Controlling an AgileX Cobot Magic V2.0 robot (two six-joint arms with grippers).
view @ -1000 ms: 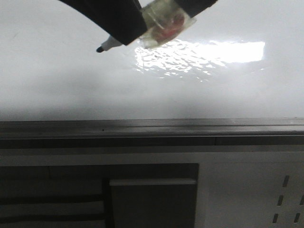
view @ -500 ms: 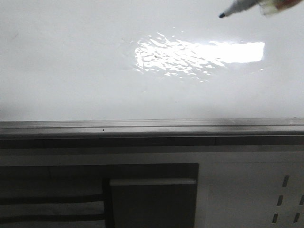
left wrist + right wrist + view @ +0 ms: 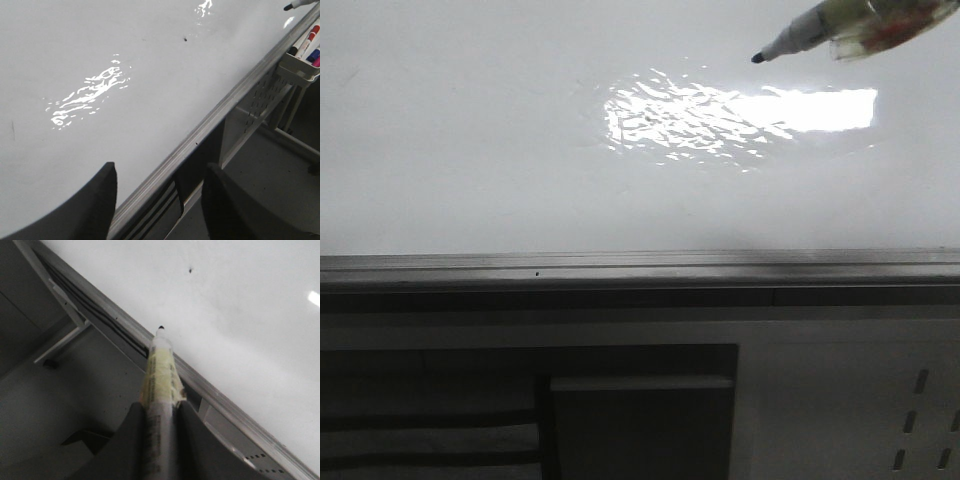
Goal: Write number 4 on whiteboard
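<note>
Left of the bright reflection (image 3: 740, 118), the whiteboard (image 3: 470, 150) is seen bare, with nothing yet written; only a tiny dark speck (image 3: 185, 38) is picked up on it in the left wrist view. The left gripper (image 3: 159, 200) is shown with its jaws part open and nothing held between them, hung over the grey rail (image 3: 620, 265) on the board's near edge. No number 4 can be found anywhere on the board, so the writing step is judged not begun.

Right of the reflection and just above it, the marker (image 3: 820, 27) is seen, its black tip (image 3: 757, 58) uncapped. In the right wrist view the marker is shown clamped between the fingers of the right gripper (image 3: 161, 415), closed firmly on the taped barrel. The long axis is laid slantwise, the tip pointed left and slightly down toward the reflection, the barrel run up and off to the right. Whether the tip is touching the board cannot be told; it appears clear of it.

The approach is judged to be in hand. What is called for next: the tip to be brought down onto the surface, and the first slanted stroke of the 4 to be drawn with steady contact.
</note>
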